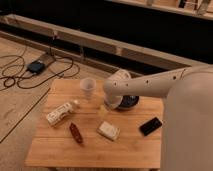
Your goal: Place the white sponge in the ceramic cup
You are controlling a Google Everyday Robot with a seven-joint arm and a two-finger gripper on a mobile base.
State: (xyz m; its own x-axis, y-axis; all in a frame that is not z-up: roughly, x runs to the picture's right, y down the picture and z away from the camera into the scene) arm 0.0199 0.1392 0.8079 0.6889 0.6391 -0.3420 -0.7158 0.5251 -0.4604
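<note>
Just right of the ceramic cup [88,87] and a little nearer the front edge, we see the gripper [103,110] hanging low over the worktop [131,150], pointing down from the white arm [150,85] that reaches in from the right. We cannot tell whether it is open or closed, and it does not appear to carry anything. Further toward the front from the cup, beyond the gripper, the white sponge [108,130] lies flat on the wood, apart from the gripper. The cup stands upright near the back of the worktop. Right of the cup, partly hidden behind the arm, sits a dark bowl [129,103]. Left and forward of the cup a white labelled bottle [60,113] lies on its side, with a small dark reddish object [76,133] in front of it. Far right of the cup lies a flat black object [150,126].
</note>
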